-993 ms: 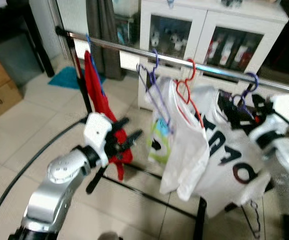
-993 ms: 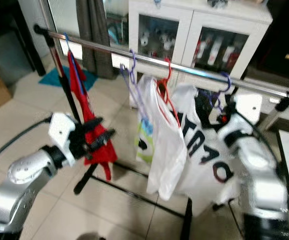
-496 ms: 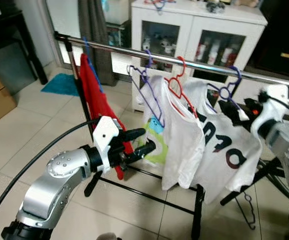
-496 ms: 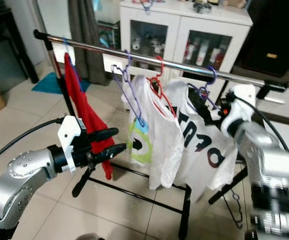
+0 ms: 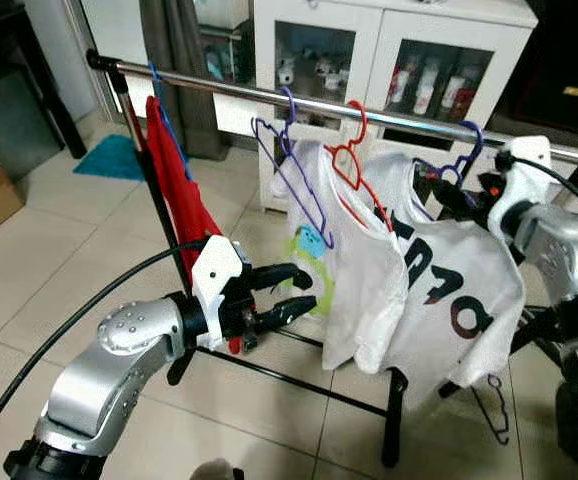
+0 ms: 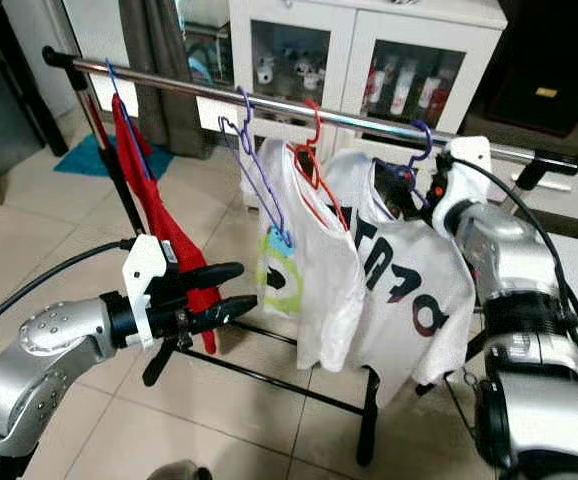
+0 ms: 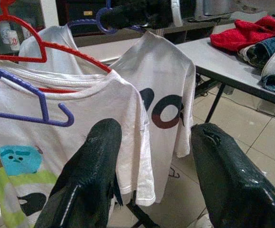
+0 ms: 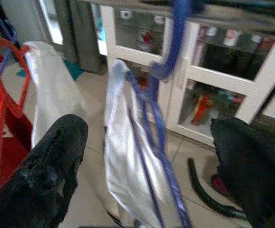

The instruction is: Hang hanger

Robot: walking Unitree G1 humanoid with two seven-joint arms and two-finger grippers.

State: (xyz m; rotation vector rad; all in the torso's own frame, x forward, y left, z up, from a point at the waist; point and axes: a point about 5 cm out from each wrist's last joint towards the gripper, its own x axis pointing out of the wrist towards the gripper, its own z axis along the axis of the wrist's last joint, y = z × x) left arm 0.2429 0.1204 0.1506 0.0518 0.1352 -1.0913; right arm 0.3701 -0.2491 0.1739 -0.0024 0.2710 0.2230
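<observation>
Gaping wide, R gripper (image 8: 147, 156) fingers straddle blue hanger (image 8: 162, 118), untouched.

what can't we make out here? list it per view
- Eye views: the full print on the lettered T-shirt; the folds and the T-shirt on the red hanger cover part of it.
- Eye views: part of the rail, behind the right tool.
- Eye views: items inside the white cabinet, too small behind the glass.
- Left wrist view: the monster print, cut by the picture's edge and the open left tool.
- Right wrist view: the blue hanger's hook, blurred and cut off.
</observation>
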